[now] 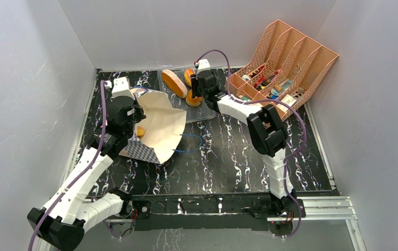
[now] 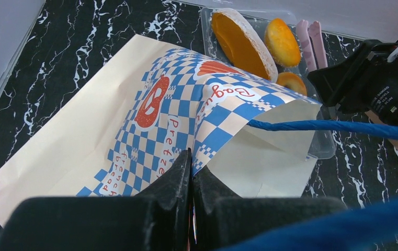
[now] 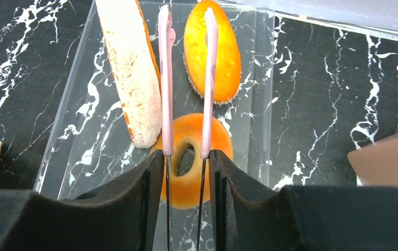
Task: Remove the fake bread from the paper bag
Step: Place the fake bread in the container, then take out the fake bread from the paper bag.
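Bagged fake bread [image 1: 140, 130] lay left of the tongs [image 3: 166, 78]
The left gripper [image 2: 191, 159] clamped the paper bag [image 2: 160, 104] shut-jawed — the right gripper [image 3: 186, 159], half-closed, held the tongs.

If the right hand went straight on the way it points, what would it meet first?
Probably the ring donut in the clear tray, under the pink tongs that the right hand grips; depth is unclear.

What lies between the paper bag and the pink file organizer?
The clear tray holding three bread pieces, with the right claw and its pink tongs over it, as the top view shows.
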### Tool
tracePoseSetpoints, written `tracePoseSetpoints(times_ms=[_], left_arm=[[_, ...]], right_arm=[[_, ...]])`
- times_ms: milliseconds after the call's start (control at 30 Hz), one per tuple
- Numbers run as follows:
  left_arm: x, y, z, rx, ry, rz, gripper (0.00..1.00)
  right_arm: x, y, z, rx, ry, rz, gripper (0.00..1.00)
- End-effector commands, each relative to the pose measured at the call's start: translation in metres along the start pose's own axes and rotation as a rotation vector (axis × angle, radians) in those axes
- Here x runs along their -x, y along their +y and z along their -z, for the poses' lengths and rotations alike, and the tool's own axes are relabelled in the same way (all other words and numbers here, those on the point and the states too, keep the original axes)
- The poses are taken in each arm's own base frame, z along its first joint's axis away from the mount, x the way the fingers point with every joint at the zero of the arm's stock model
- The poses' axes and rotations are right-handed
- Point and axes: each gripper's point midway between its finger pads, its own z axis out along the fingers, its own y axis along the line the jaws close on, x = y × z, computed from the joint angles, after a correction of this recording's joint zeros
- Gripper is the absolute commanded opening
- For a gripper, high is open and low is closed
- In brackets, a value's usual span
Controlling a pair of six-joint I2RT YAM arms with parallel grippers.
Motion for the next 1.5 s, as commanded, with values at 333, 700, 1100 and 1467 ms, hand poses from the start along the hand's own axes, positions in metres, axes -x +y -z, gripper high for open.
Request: tracePoseSetpoints(times_ms=[333, 700, 1100, 1467], left_arm=[[-0.012, -0.016, 0.018, -0.185, -0.007, -0.05, 0.0], [-0.039, -0.026, 0.019, -0.273, 0.053, -0.093, 0.0], [-0.039, -0.017, 0.036, -0.285, 0.026, -0.072, 0.0], [-0.032, -0.014, 0.055, -0.311, 0.005, -0.046, 0.0]], right_arm=[[0.071, 0.026, 0.172, 0.032, -0.257, -0.065, 0.33], [0.026, 0.114, 0.309, 0.196, -0.236, -0.02, 0.32], [-0.071, 0.21, 0.336, 0.37, -0.098, 0.111, 0.31], [-0.105, 0.269, 0.302, 0.419, -0.05, 0.214, 0.31]])
